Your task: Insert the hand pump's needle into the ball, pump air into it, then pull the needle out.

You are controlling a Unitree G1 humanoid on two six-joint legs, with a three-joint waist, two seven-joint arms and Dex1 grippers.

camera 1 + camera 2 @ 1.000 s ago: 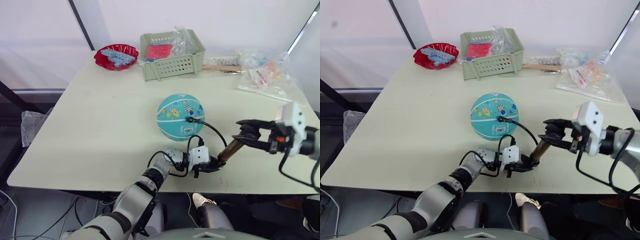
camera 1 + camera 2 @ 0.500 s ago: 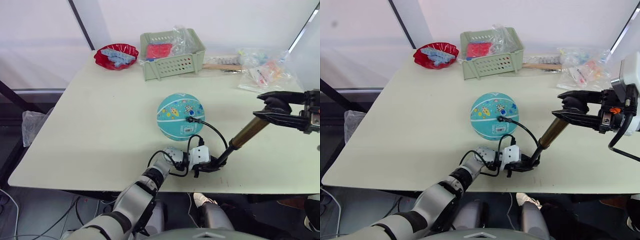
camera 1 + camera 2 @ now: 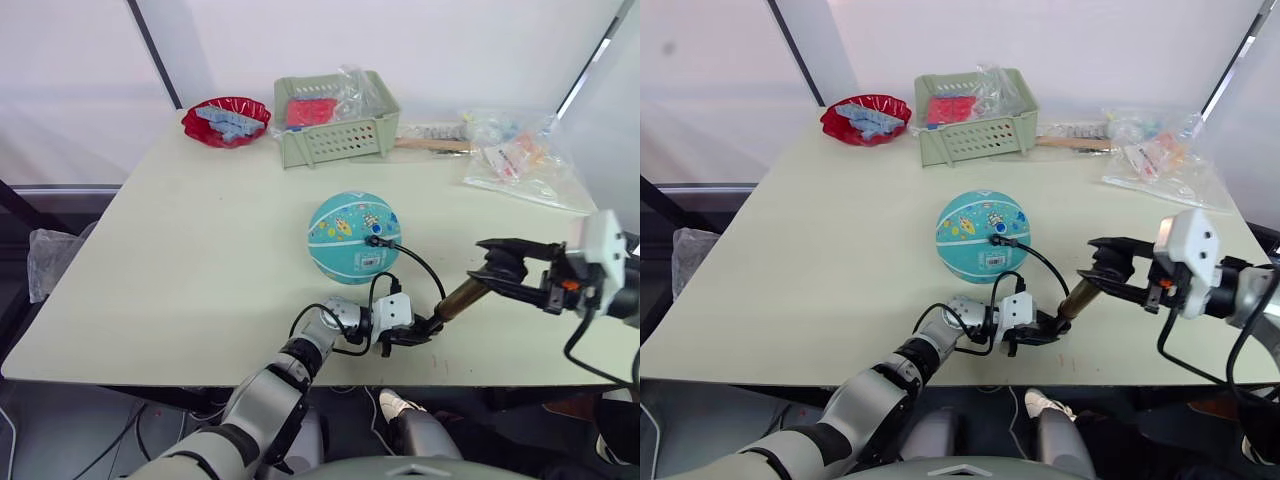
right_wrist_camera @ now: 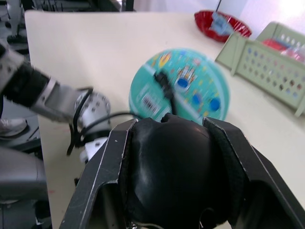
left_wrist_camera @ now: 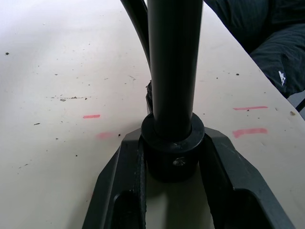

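At the near edge of the pale green table, low in the middle of the frame, the left tool has its two black fingers clamped on the black end cap at the base of the hand pump, a short brass-gold cylinder with black ends. In the left wrist view the fingers press against either side of that cap, which rests on the table top.

The pump leans up and to the right from there. At its top, at the right of the frame, the right tool is closed around the black T-handle; in the right wrist view its fingers hug the rounded black grip on both sides.

A thin black hose loops up from the pump's base and arcs over to the teal rubber ball with white stripes and small coloured prints, which sits on the table in the centre of the frame, just beyond the left tool. The hose's small black fitting with the needle sits against the ball's right side, above a white label; the pin itself is too small to make out.

Farther back, a pale green slotted plastic basket stands at upper centre, a red glossy bowl holding light blue pieces at upper left, and clear plastic bags of small items lie at upper right.
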